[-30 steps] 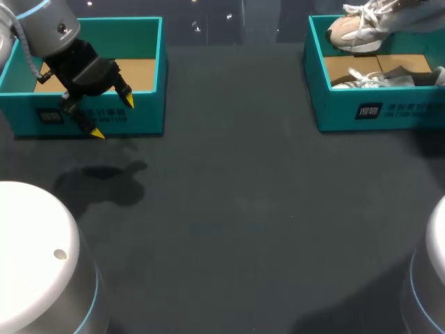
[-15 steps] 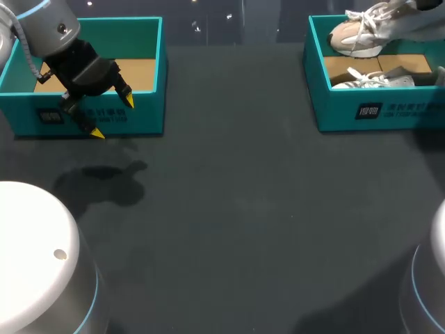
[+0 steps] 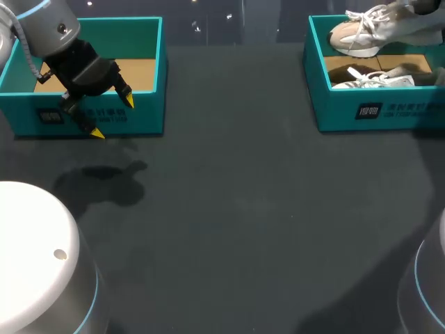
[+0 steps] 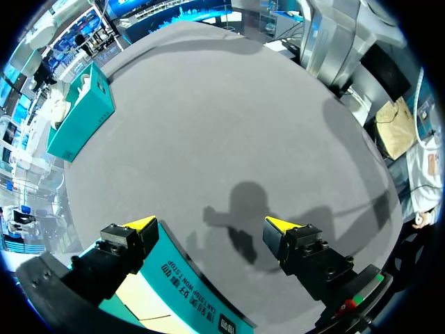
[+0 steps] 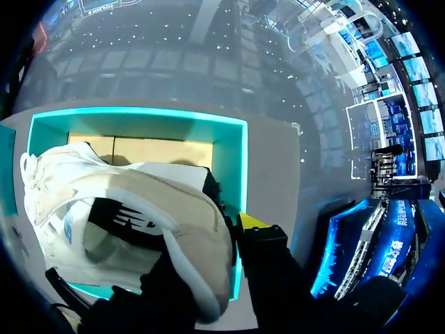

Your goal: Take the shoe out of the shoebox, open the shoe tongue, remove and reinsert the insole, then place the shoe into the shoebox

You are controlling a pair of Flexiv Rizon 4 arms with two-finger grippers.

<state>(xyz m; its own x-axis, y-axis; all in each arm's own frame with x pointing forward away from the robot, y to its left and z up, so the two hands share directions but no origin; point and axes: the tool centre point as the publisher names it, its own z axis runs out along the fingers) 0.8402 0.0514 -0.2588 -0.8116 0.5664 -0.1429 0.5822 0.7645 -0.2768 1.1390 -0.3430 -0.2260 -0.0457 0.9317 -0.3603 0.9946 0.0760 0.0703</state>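
1. There it was: the shoe point(image 3: 361, 33) hung above the far end of the right shoebox point(image 3: 348, 104), toe pointing toward the middle of the desk point(image 3: 243, 209), laces dangling loose.
2. The right end effector point(image 5: 212, 236) pinched it at what we judged to be the heel end. In the wrist view one yellow tip showed just beside the heel, and the other was hidden behind the shoe.
3. We read this shoe as light, with a soft fabric upper over a stiffer sole. Held by the heel, the toe could swing or droop. The heel collar looked like the firmest hold, while the tongue, laces and insole would likely flop and bend.
4. The left end effector point(image 3: 112, 117) hovered over the front wall of the left shoebox point(image 3: 139, 115), fingers spread with nothing between them, well apart from the shoe.
5. A second shoe point(image 3: 372, 80) lay in the right shoebox, just under the lifted one. We judged that its laces and the box walls could snag the dangling laces.
6. The dark desk stretched between the two boxes, and we judged it the likely spot for the tongue and insole work.
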